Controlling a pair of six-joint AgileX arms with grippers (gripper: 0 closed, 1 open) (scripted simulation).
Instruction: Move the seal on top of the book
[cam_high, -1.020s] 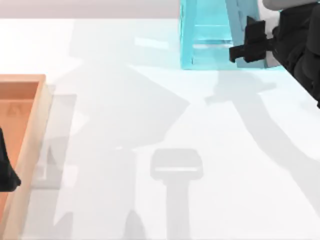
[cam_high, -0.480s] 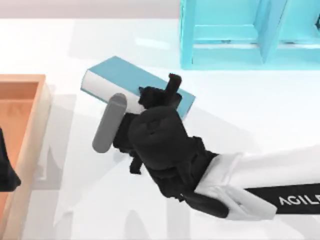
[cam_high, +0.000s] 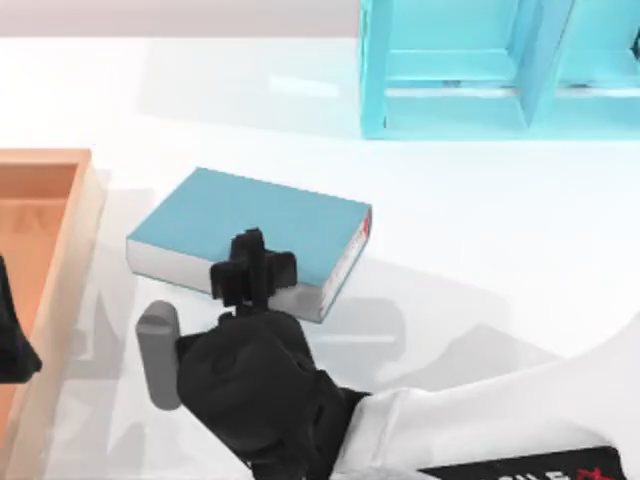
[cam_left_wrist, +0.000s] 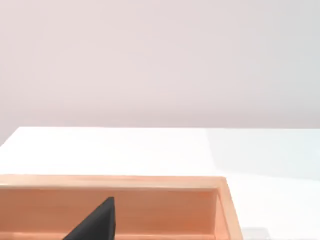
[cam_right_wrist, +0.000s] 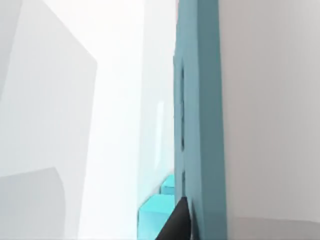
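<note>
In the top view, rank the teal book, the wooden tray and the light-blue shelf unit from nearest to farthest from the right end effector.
1. Thick teal-blue hardcover book: held in the right end effector, at its near edge.
2. Orange-brown wooden tray: at the table's left edge.
3. Light-blue open shelf unit: at the far side, toward the right.

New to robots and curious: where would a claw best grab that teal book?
Probably at its near edge, pinching its two covers: the book is held flat in the air, so both its covers are reachable. The right claw grips its near edge; the left arm is parked at the left.
</note>
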